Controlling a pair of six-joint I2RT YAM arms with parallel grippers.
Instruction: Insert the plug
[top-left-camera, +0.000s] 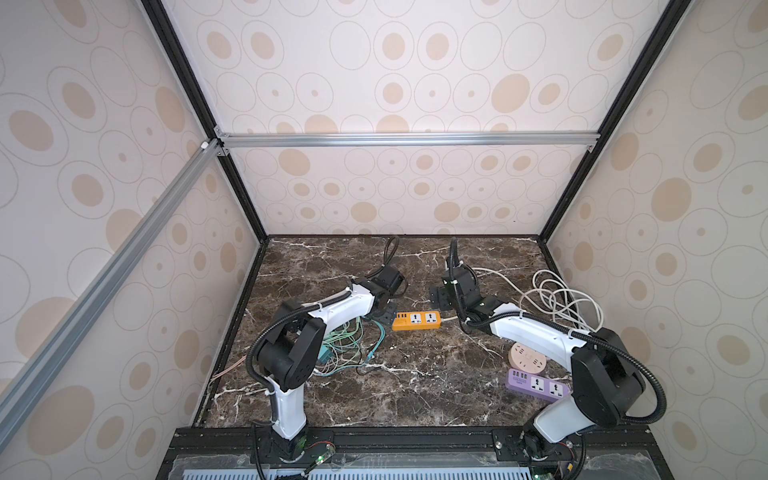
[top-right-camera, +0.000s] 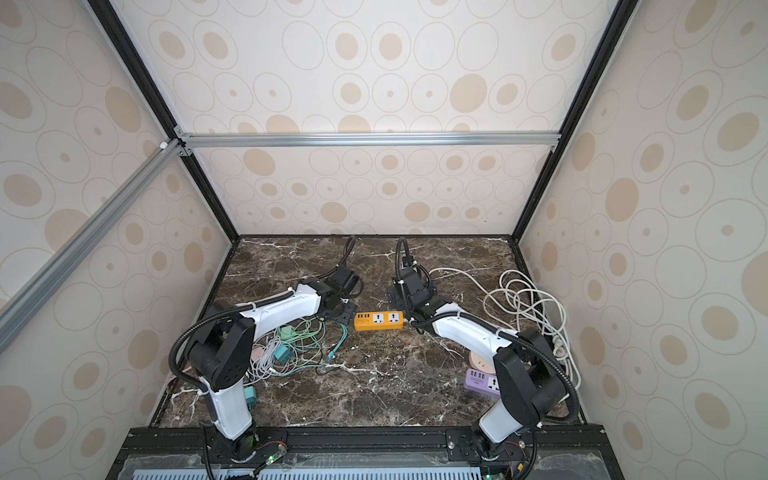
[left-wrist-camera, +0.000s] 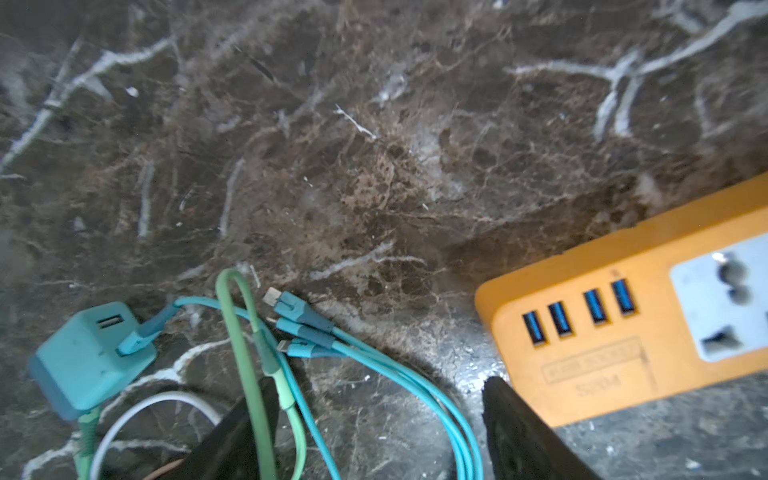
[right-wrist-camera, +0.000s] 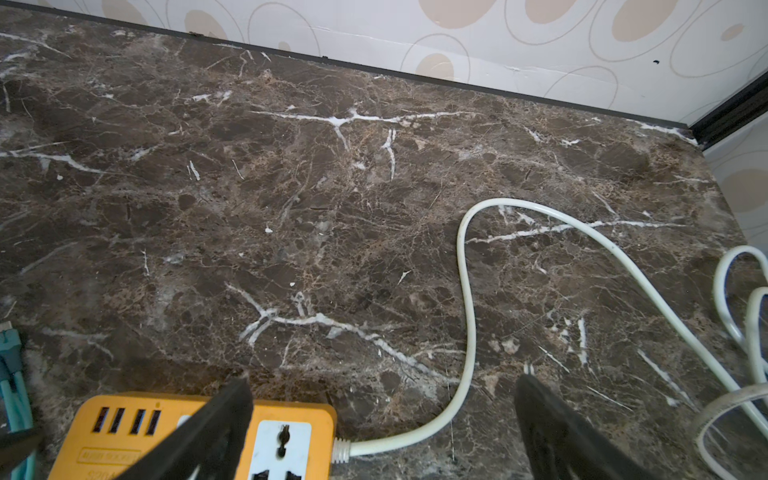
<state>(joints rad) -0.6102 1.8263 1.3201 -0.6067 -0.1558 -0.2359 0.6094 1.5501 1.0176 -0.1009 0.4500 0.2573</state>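
Well, nothing's plugged in yet: the orange power strip (top-left-camera: 416, 321) sits empty, left gripper (left-wrist-camera: 370, 390) spread wide over loose teal cables (left-wrist-camera: 415, 374), right gripper (right-wrist-camera: 384, 379) open too, at the strip's right end.

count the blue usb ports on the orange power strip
4, in one row at one end of the orange power strip: outermost USB port, second, third, fourth beside the white socket. None appears hidden.
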